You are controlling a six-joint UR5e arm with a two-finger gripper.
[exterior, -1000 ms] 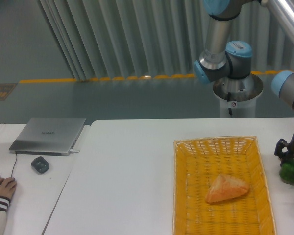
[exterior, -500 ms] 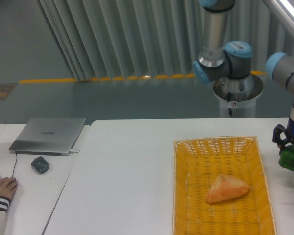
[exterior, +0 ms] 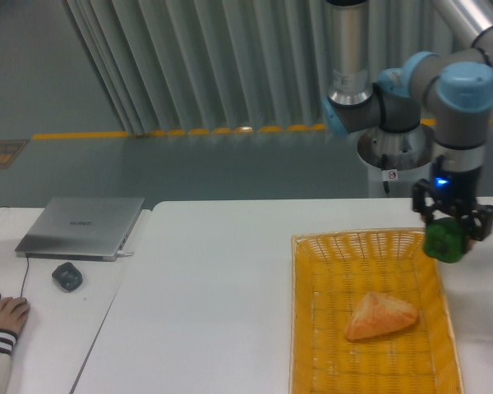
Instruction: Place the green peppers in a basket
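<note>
The claw (exterior: 448, 234) grips the green pepper (exterior: 443, 240) above the far right rim of the basket (exterior: 316, 328), clear of the wicker. A bread piece (exterior: 380, 316) lies mid-basket; bare weave surrounds it toward every edge.

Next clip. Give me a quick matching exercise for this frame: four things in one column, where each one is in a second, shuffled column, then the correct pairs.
Things:
1. green pepper
2. bread piece
3. laptop
4. basket

Places:
A. closed, at the far left on the side table
B. lying inside the basket
C. held in the pincer above the basket's far right corner
D. on the white table, right of centre

Pairs: 1-C, 2-B, 3-A, 4-D
</note>
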